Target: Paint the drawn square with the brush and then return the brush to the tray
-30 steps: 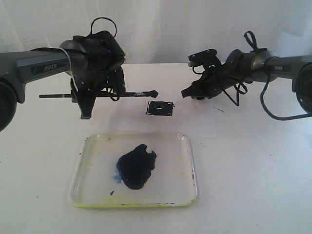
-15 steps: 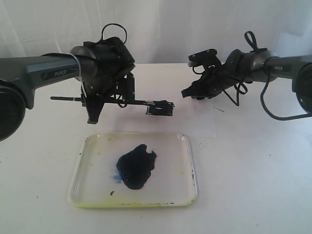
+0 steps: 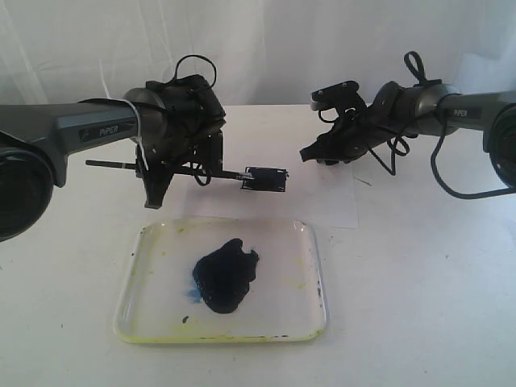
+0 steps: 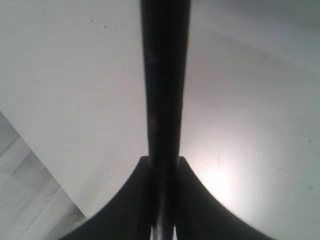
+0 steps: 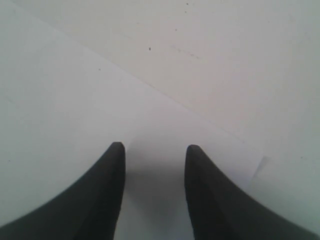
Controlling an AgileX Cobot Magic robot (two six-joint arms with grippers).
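Note:
The brush (image 3: 113, 164) lies level above the table, and my left gripper (image 3: 173, 172) is shut on the middle of its black handle. Its tip reaches the left edge of the drawn square (image 3: 268, 180), which is filled with dark paint on the white paper (image 3: 322, 205). In the left wrist view the handle (image 4: 165, 75) runs straight out between the closed fingers (image 4: 163, 162). The clear tray (image 3: 316, 242) sits nearer the front with a dark paint blob (image 3: 226, 274). My right gripper (image 3: 310, 155) hovers open and empty over the paper's far right part (image 5: 154, 150).
The tray has yellowish stains along its rim (image 3: 210, 339). A black cable (image 3: 439, 173) loops off the right arm. White table (image 3: 419, 306) surrounds the paper and tray, with a white curtain behind.
My left arm has moved right with the brush, and its tip is now at the square's left edge. The right arm has not moved.

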